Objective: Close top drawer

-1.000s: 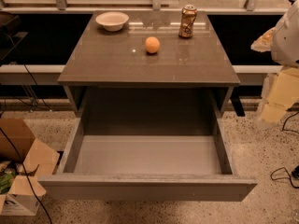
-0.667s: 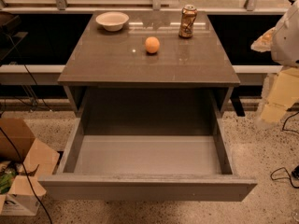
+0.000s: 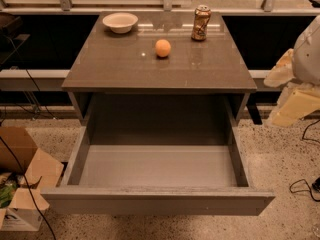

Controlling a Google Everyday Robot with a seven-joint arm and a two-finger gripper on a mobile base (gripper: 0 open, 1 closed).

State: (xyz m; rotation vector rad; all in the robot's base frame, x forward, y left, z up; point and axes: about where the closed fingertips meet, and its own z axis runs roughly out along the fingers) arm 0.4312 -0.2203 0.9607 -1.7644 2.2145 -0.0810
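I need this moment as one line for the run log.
task: close top drawer | top drawer: pulled far out | end effector: at picture's right edge, beside cabinet, not touching drawer | push: not yet started

The top drawer (image 3: 157,166) — wide, grey — stands pulled far out; gripper (image 3: 291,98) well apart at right.

Arm (image 3: 311,49) enters at the right edge of the view, white rounded segment uppermost. Cream-coloured hand (image 3: 294,104) hangs below it, low on the right side, angled down to the left. Hand in free air, touching nothing.
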